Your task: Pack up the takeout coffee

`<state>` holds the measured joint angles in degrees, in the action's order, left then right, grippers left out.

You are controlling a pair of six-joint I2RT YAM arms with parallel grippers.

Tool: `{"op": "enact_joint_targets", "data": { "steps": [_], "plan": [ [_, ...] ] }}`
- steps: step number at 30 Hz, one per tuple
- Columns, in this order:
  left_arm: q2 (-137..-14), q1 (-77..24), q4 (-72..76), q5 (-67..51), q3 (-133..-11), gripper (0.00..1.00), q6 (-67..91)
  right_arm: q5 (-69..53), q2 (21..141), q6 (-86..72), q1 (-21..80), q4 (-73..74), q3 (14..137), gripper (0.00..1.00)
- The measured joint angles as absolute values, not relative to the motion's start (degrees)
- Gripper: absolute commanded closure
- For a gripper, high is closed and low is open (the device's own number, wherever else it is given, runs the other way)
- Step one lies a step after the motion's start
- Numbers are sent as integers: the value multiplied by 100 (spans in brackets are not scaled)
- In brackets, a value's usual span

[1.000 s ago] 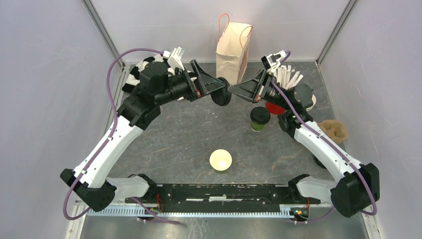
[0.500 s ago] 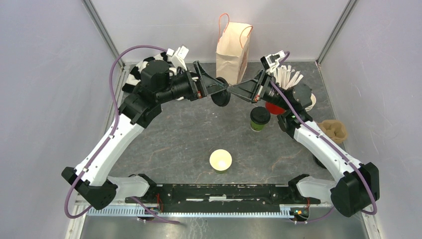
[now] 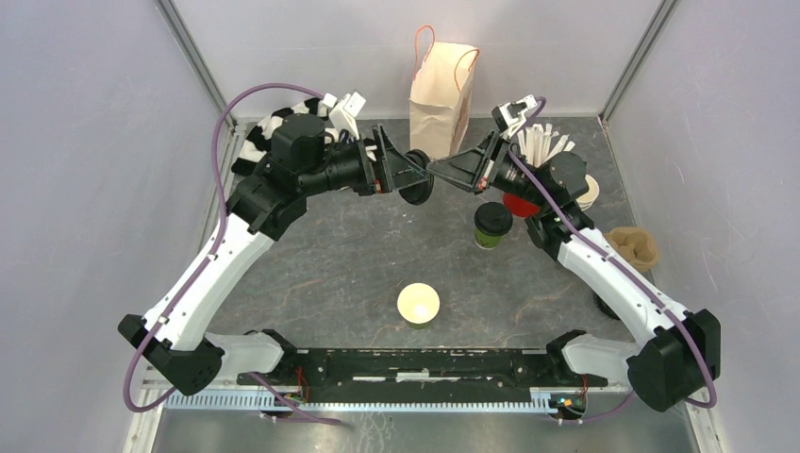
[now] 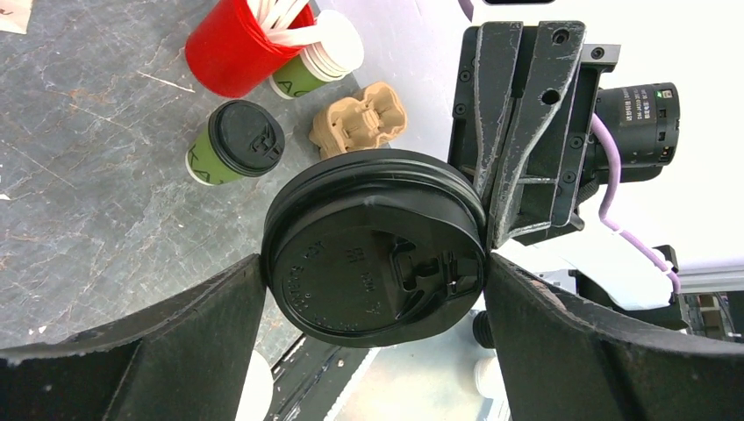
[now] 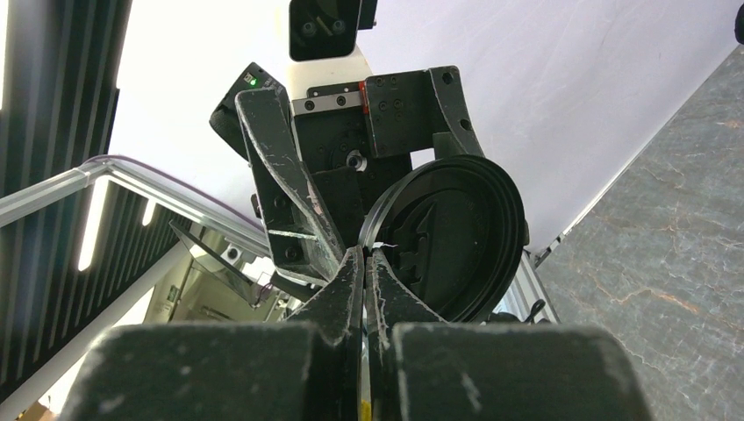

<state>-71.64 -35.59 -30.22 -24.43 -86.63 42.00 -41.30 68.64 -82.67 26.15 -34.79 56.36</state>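
Black plastic lid [image 4: 375, 250]: hangs on edge in the air just in front of the paper bag [image 3: 441, 85], between the two arms. Gets pinched at its rim by the right gripper [image 5: 364, 254], clamped tight. Sits inside the left gripper [image 4: 373, 263] too, spread to full width, one finger at each side of the rim. Touching or just shy of it, cannot tell which, so no sure hold from that side yet.

Looks like a hand-over ahead of capping. To do it well:
- Close the left fingers squarely across the widest part of the lid, gently enough not to bow it.
- Hold the right pinch until sure of the left grip, then let go and back straight away so as not to drag the rim.
- Afterwards carry the lid flat, underside down, over the open cup [image 3: 418, 304] at the near middle of the table [image 3: 330, 255], centre it and press evenly round the edge.

Of the coffee: one green cup [image 3: 492, 225], lid already on, upright right of centre, near the red cup [image 4: 232, 53]; contents hidden. Open cup: pale inside, filled or not, cannot tell. Red cup: full of white sticks [image 4: 281, 13]. Just beside it, a stack of lidless green cups [image 4: 307, 74]. At the right edge, a cardboard carrier [image 4: 358, 123], no cup seated in it. Bag: upright, inside out of sight.
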Motion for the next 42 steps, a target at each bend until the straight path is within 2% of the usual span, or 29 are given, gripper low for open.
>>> {"op": "enact_joint_targets", "data": {
  "steps": [5, 7, 9, 13, 15, 18, 24, 27, 35, 42],
  "plan": [
    [-7164, -3559, -3122, -2405, -8687, 10, 4187, -4125, 6864, -8145, 2652, -3293, 5688, 100],
    [-7166, -3559, -3186, -2373, -8720, 11, 4132, -4121, 6862, -8073, 2652, -3192, 5717, 97],
    [-7175, -3559, -3297, -2309, -8774, 12, 4075, -4101, 6855, -7981, 2665, -3074, 5743, 89],
    [-7192, -3575, -3514, -2215, -8827, 13, 3992, -4082, 6796, -7649, 2676, -2639, 5784, 60],
    [-7192, -3577, -3625, -2123, -8855, 14, 3933, -4091, 6781, -7408, 2624, -2300, 5828, 49],
    [-7190, -3592, -3879, -1914, -8886, 14, 3778, -4080, 6755, -6510, 2209, -1044, 6191, 38],
    [-7216, -4303, -4683, -906, -8897, 17, 3465, -3531, 6576, -4283, 775, 1643, 7144, 36],
    [-7363, -5074, -4978, -355, -8838, 18, 3459, -3157, 6427, -3435, 663, 2517, 7491, 35],
    [-8281, -6619, -5699, 858, -8394, 17, 3577, -2467, 5701, -2447, 692, 3555, 7516, 33],
    [-9107, -7166, -6040, 1210, -8383, 16, 3640, -2364, 5627, -2261, 692, 3739, 7402, 33]
  ]
}}
